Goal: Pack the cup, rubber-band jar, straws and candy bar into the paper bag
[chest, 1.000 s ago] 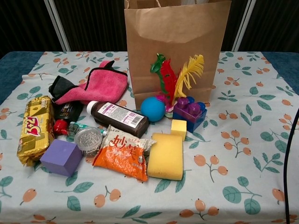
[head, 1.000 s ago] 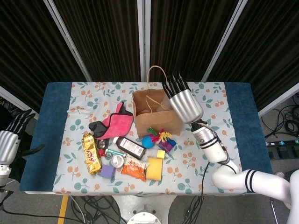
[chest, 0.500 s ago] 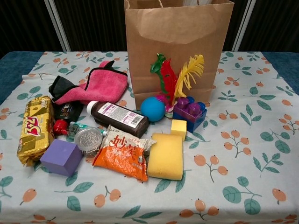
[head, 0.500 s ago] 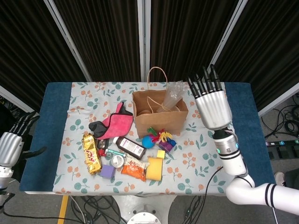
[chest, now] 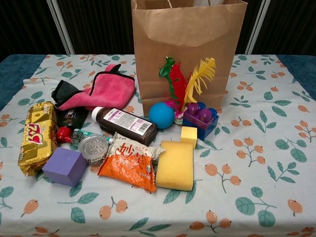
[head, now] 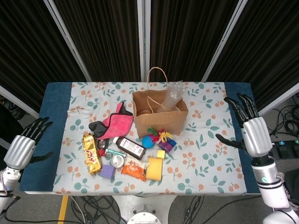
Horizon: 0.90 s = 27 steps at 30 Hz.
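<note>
Head view: floral tablecloth before dark curtains, both hands' fingers spread, empty.

Backdrop: dark curtains with white poles | table: blue, floral cloth | floor: grey, cables
</note>
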Tool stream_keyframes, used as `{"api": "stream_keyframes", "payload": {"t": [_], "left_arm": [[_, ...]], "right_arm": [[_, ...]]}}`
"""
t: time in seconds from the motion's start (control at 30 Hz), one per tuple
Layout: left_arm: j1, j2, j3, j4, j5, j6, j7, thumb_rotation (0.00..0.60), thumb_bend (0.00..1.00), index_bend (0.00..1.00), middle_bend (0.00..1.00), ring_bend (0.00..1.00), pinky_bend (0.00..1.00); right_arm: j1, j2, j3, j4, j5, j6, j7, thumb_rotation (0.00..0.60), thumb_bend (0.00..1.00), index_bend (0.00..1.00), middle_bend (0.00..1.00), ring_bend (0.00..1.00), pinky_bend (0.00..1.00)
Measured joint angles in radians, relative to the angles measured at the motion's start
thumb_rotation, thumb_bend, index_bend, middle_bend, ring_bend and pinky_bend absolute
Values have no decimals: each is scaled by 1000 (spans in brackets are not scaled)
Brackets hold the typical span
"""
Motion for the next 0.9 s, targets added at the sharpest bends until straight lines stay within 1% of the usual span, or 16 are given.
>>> {"api": "stream_keyframes", "payload": {"t": [0.03,0.13,0.23,0.33,0.43,0.63,0.73,0.9], "left_arm": [[-3,5,4,-7,6,-7,16,600,31,141,164,84,202],[-19,18,21,-18,41,-32,78,600,32,156,165,84,203],[-43,29,48,-10,95,-68,128,600,32,157,167,84,203],[-74,41,77,3,150,-106,147,600,33,158,174,85,212],[-111,53,103,8,213,-131,154,600,35,166,189,96,223],[-210,57,145,41,377,-151,174,600,45,205,233,134,261],[-263,38,167,94,439,-171,171,600,51,217,238,139,267],[-348,-9,198,193,495,-219,153,600,60,232,247,139,265]], "right_arm": [[-25,23,-27,-4,-43,4,65,600,0,68,162,0,0],[-83,88,-93,-18,-155,13,174,600,0,68,159,0,0],[-131,154,-148,-37,-240,21,217,600,0,68,157,0,0],[-163,183,-175,-48,-288,31,218,600,0,68,157,0,0],[-178,197,-184,-55,-306,38,227,600,0,68,156,0,0],[-188,203,-177,-58,-283,28,239,600,0,68,155,0,0],[-191,200,-169,-64,-267,19,234,600,0,68,155,0,0],[-196,188,-160,-69,-242,3,216,600,0,70,154,0,0]]}}
